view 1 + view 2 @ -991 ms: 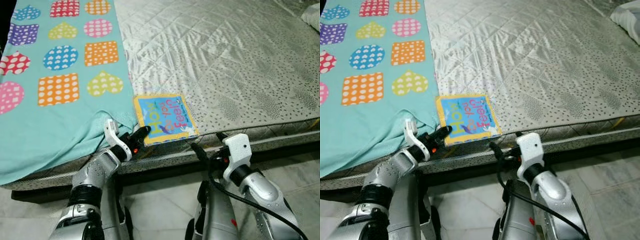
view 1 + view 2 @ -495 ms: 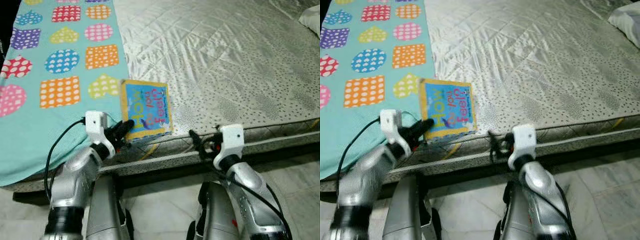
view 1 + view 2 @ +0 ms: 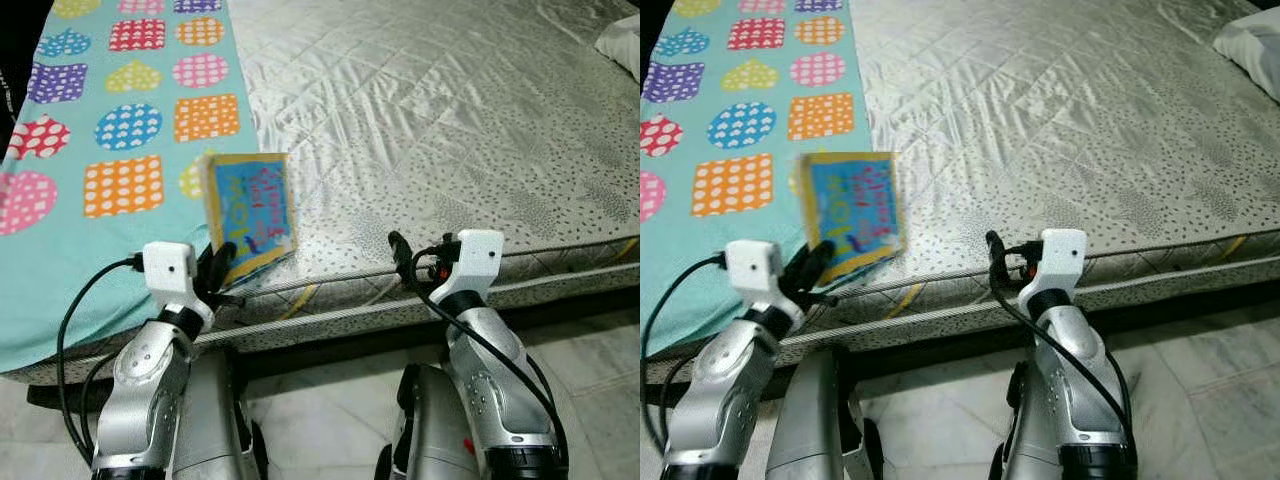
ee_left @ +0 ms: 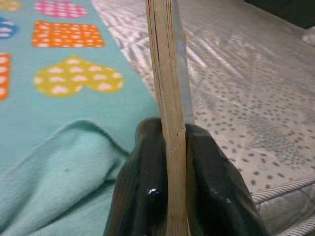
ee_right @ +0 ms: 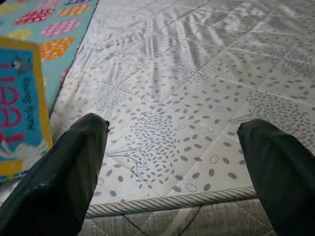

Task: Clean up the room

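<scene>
teal blanket (image 3: 60,260) beside gripped book (image 3: 250,212) (mattress (image 3: 450,130) beneath)

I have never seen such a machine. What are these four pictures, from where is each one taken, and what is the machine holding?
This is a humanoid robot with two silver arms, standing at a bed. Two pictures come from cameras in its head, looking down; the other two come from a camera on each wrist, looking along that gripper's black fingers.

The mattress is grey and quilted, with a turquoise blanket of coloured hearts and squares on its left part.

The left gripper is shut on a children's book, lifted and tilted; the left wrist view shows the book's edge pinched between the fingers. The right gripper is open and holds nothing, at the mattress edge.
</scene>
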{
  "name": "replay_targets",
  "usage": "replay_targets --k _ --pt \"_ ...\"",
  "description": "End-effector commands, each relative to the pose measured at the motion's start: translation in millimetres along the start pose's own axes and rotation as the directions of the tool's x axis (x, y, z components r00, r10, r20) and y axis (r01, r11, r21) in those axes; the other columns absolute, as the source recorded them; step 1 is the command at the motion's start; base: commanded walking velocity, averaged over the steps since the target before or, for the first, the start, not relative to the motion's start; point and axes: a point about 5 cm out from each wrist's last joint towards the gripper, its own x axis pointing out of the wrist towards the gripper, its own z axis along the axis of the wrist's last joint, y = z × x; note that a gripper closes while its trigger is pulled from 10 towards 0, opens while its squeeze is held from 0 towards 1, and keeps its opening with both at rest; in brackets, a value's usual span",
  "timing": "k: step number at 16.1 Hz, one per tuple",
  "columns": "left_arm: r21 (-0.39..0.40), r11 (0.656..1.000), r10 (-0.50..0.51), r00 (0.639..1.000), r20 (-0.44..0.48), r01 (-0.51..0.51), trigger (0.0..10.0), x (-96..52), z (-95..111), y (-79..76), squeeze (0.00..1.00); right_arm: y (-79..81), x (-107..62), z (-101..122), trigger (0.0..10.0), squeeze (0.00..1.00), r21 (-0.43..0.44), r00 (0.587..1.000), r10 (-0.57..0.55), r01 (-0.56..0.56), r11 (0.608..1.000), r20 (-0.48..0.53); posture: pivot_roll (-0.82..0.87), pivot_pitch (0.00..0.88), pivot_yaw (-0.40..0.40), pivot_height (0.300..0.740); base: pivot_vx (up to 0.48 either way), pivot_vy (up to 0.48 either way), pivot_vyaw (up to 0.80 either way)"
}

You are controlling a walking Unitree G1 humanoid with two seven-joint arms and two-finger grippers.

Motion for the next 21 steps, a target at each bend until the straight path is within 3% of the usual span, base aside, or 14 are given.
replay_targets --k 1,2,10,21 --pt "0.029 0.995 0.097 0.995 -0.011 -0.096 10.0 -9.5 -1.9 12.8 0.0 -2.2 -0.2 -2.1 10.0 0.0 0.038 1.0 -0.02 0.02 0.999 -0.011 0.03 0.163 0.011 0.526 0.0 0.0 0.0" --pt "0.004 0.993 0.118 0.993 -0.017 -0.118 10.0 -15.2 -6.1 10.8 0.0 2.7 2.2 3.2 10.0 0.0 0.082 1.0 -0.013 0.011 0.997 0.017 0.03 0.165 0.016 0.526 0.0 0.0 -0.44" --pt "-0.015 0.991 0.131 0.991 -0.005 -0.131 10.0 -6.1 -4.5 4.9 0.0 -1.9 6.3 7.3 10.0 0.0 0.06 0.999 -0.026 0.024 0.998 0.031 0.03 0.167 0.03 0.604 0.0 0.0 -0.45" --pt "-0.009 0.991 0.137 0.991 0.013 -0.137 10.0 1.4 -2.0 2.1 0.0 -2.2 6.7 8.3 10.0 0.0 -0.001 0.999 -0.012 0.012 1.0 0.037 0.02 0.164 0.025 0.708 0.0 0.0 0.0"
